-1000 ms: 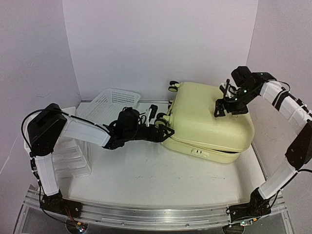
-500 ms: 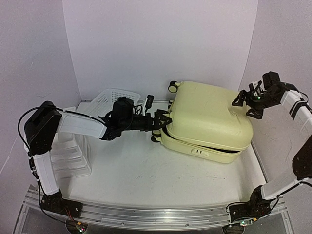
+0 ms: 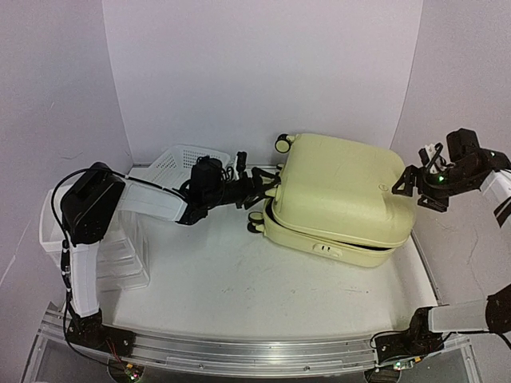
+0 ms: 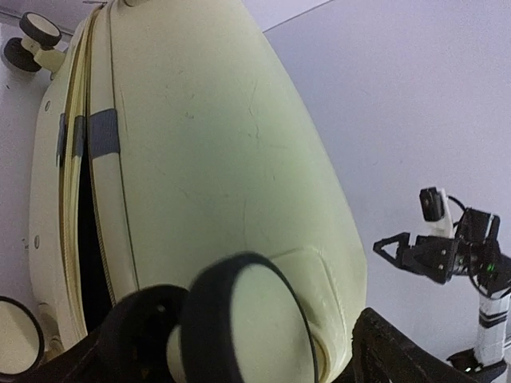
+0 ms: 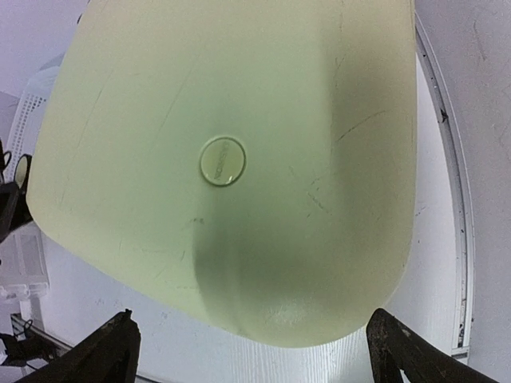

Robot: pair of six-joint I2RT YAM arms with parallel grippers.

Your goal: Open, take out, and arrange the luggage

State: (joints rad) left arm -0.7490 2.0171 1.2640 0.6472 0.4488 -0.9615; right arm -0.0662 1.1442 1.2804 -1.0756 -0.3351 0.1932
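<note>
Now left gripper (image 3: 267, 189) gapes, seemingly round a luggage (image 3: 343, 195) wheel (image 4: 247, 319); right gripper (image 3: 413, 192) spread wide.

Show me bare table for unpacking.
Widest bare white tabletop: in front of the pale yellow hard-shell suitcase, right of the translucent plastic drawer organizer. Crowded: back-left, where the white mesh basket and left arm flank the suitcase.

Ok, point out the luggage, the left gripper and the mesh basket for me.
luggage (image 3: 339, 187): top external view, middle of the upper shell.
left gripper (image 3: 265, 191): top external view, between its fingertips at the wheel end.
mesh basket (image 3: 177, 159): top external view, its left wall.
</note>
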